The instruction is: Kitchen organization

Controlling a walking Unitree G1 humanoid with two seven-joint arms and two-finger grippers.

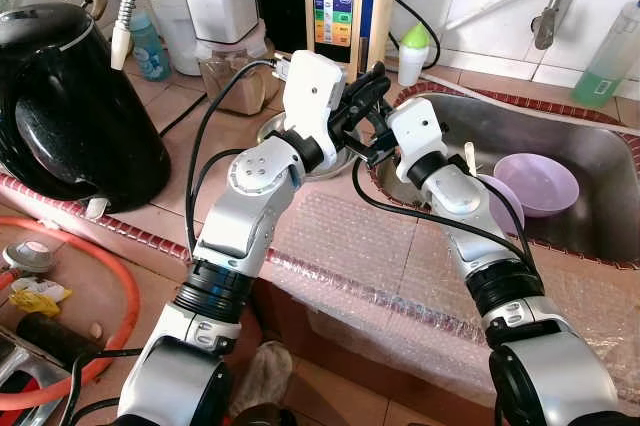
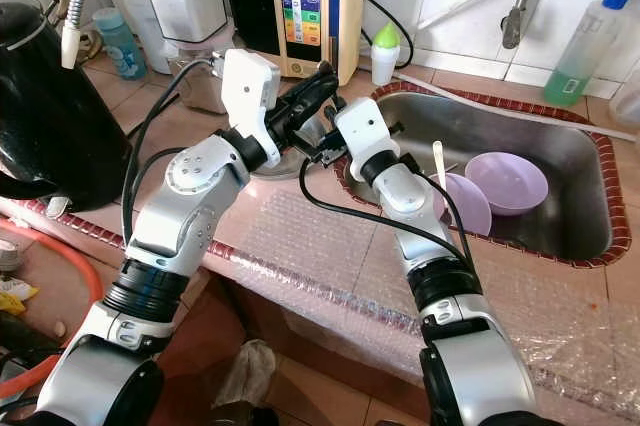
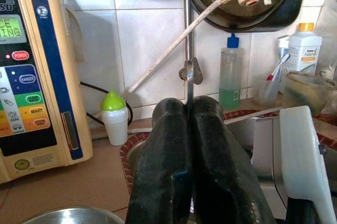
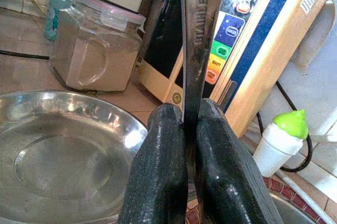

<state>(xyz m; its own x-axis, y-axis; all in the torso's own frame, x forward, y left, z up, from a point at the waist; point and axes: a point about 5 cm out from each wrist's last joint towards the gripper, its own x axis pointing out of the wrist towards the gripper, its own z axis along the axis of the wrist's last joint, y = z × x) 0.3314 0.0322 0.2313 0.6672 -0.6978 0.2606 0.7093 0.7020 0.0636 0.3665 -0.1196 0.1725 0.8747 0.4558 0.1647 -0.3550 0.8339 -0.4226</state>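
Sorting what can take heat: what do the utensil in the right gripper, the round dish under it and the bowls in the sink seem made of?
Utensil held in the right gripper: polished stainless steel; its handle is stamped so. Round dish: mirror-bright metal, probably steel too. Bowls in the sink: matte lilac, likely plastic or melamine.

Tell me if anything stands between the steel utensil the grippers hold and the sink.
Nothing visible does. The left gripper and right gripper both have jaws shut on the steel utensil, right beside the rim of the sink, with open air between. Two purple bowls lie farther along the basin.
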